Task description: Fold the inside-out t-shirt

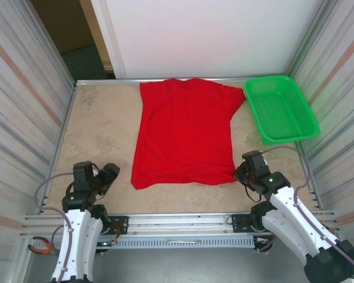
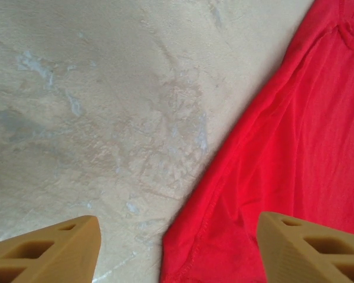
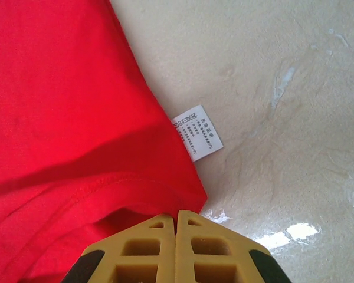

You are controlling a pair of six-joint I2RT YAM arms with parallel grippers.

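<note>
This is a robotics lab test cell, not a home or a shop. A beige, stone-patterned worktop (image 1: 100,135) is boxed in by ribbed translucent wall panels (image 1: 17,106) along its left and right edges, with a plain white board (image 1: 212,35) behind its far edge. Slotted aluminium rails (image 1: 177,221) run along the near edge. The white-and-black left arm (image 1: 76,236) and right arm (image 1: 295,215) are bolted there, and light purple cables (image 1: 45,188) loop beside their bases. Orange-handled pliers (image 1: 41,246) lie just beyond the near left corner.
</note>
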